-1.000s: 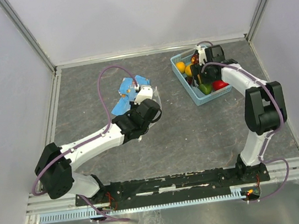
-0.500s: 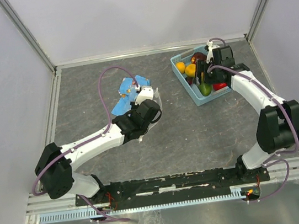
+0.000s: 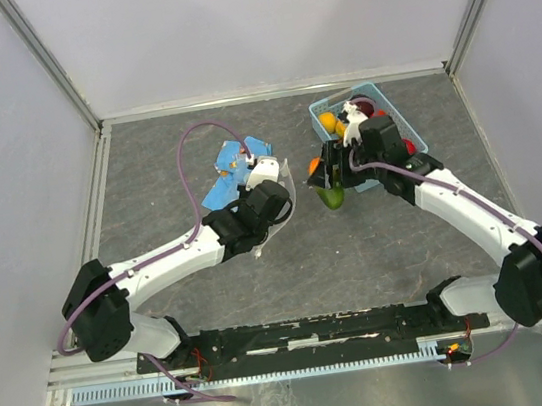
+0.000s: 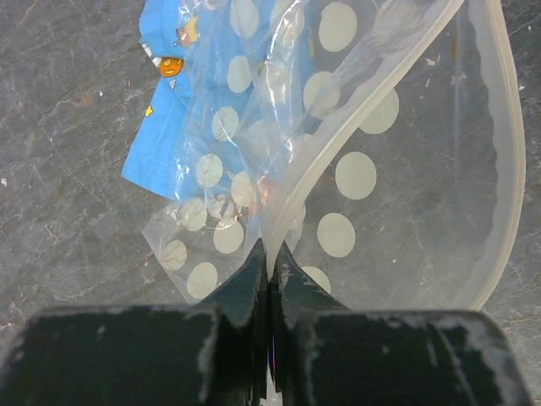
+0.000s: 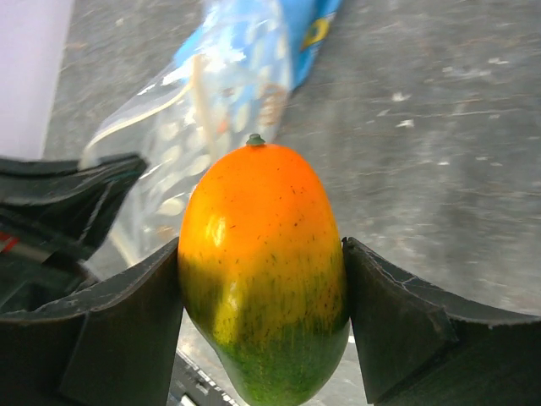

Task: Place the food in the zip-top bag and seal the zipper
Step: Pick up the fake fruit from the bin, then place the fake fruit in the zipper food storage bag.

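My left gripper (image 4: 270,258) is shut on the edge of the zip-top bag (image 4: 355,178), a clear pouch with pale dots, and holds its mouth up and open. The white zipper (image 4: 510,161) curves along the bag's right rim. My right gripper (image 5: 262,279) is shut on a green-orange fruit (image 5: 262,262) of the food, its orange end pointing at the bag (image 5: 199,110). In the top view this fruit (image 3: 329,192) hangs just right of the bag (image 3: 283,176), with the right gripper (image 3: 331,179) over the table between bag and basket.
A light blue basket (image 3: 391,105) at the back right holds more fruit, among them a yellow one (image 3: 338,129) and a red one (image 3: 410,146). A blue patterned cloth (image 3: 234,158) lies under and behind the bag. The left gripper's dark body (image 5: 68,203) shows beside the bag.
My right arm has lifted the green-orange fruit out of the basket and carried it left, toward the bag's mouth. The left arm and the bag have stayed put.
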Controlling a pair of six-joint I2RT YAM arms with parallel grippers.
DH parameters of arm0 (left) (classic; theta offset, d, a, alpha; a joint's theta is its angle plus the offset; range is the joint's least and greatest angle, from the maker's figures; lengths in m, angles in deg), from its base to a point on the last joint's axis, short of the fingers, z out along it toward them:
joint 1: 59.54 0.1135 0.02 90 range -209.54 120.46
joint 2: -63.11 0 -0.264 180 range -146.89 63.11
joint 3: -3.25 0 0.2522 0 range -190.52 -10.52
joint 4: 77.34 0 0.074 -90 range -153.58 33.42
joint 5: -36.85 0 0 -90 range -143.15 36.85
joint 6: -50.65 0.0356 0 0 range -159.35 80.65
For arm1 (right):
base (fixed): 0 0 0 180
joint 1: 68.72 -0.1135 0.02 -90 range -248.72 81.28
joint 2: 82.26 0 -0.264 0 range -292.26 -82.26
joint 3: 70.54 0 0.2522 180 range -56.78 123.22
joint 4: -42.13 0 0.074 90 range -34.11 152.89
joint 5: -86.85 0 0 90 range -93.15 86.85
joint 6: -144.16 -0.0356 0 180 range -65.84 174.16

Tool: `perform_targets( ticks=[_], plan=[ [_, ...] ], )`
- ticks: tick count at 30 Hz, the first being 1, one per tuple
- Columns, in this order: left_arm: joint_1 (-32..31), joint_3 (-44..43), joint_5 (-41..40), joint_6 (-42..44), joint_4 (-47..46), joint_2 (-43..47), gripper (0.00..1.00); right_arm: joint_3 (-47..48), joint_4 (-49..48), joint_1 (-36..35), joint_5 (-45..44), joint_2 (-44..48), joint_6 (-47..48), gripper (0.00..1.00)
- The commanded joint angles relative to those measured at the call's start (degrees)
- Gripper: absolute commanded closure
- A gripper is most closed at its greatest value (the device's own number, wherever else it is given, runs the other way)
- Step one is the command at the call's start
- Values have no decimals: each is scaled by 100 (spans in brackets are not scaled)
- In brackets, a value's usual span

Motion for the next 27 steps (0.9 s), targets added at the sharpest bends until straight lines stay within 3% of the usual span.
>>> perform_targets(
  ticks=[1, 16, 27],
  plan=[
    [30, -12, 61, 116, -313, 201, 97, -270, -854, -287, 445, 352, -678, 80],
    [34, 85, 644, 59, -512, 464, 97, -697, -2631, -1046, 1357, -365, -1932, 81],
    [37, 234, 1084, 78, -709, 762, 97, -751, -2683, -1060, 715, -724, -2097, 79]
  ],
)
